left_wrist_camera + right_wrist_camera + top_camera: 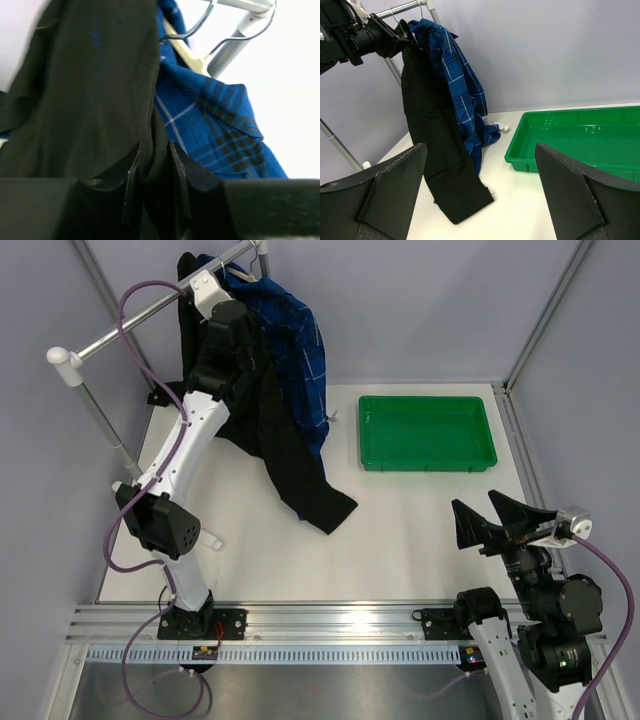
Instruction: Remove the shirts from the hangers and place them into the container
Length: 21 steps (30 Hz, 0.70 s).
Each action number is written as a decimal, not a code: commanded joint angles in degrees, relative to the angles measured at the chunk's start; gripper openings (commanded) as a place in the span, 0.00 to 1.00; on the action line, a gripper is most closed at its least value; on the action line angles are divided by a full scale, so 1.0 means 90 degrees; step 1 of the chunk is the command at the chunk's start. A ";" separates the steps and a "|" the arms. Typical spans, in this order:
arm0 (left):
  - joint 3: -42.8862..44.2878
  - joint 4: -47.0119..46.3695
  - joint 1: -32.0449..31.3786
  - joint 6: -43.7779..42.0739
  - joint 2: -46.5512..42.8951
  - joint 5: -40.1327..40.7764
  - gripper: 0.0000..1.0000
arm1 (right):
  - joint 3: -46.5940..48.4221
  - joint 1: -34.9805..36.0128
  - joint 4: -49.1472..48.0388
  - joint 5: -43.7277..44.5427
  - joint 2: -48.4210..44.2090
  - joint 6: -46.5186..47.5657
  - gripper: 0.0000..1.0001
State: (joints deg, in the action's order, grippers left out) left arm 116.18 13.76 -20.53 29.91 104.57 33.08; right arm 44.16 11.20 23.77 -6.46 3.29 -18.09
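Black shirt [90, 100] looks soft, floppy; left gripper [153, 150] pinches a fold up at 11 o'clock, right gripper [480, 150] gapes empty.

Bare table [400, 530] lies open between the draped black shirt [290, 472] and green tray [427, 435].

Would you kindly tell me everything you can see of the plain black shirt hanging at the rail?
The plain black shirt is of soft, matt cloth, unpatterned and loosely creased. It hangs from up by the silver rail in a long drape, slanting down to the white table, where its lower end lies flat. The blue plaid shirt hangs beside it, touching it. Near the top, the left gripper pinches a fold of it. Its hanger is hidden.
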 commanded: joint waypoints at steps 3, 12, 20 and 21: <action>-0.0213 0.0141 0.0055 -0.0403 -0.0691 0.0504 0.19 | -0.0034 0.0113 -0.0268 0.0151 -0.0102 0.0095 0.99; -0.0224 0.0259 0.0055 -0.1038 -0.1189 0.0670 0.00 | -0.0053 0.0142 -0.0258 0.0180 -0.0160 0.0105 0.99; 0.0206 0.0210 0.0055 -0.1722 -0.1375 0.0592 0.00 | -0.0083 0.0152 -0.0249 0.0190 -0.0199 0.0086 1.00; 0.0245 0.0219 0.0055 -0.1770 -0.1385 0.0573 0.00 | -0.0083 0.0152 -0.0258 0.0200 -0.0209 0.0086 0.99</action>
State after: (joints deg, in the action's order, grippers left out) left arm 114.28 21.23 -20.29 17.28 95.37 36.64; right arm 43.79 11.75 23.64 -5.45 2.11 -17.96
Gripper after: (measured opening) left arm 0.146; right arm 0.993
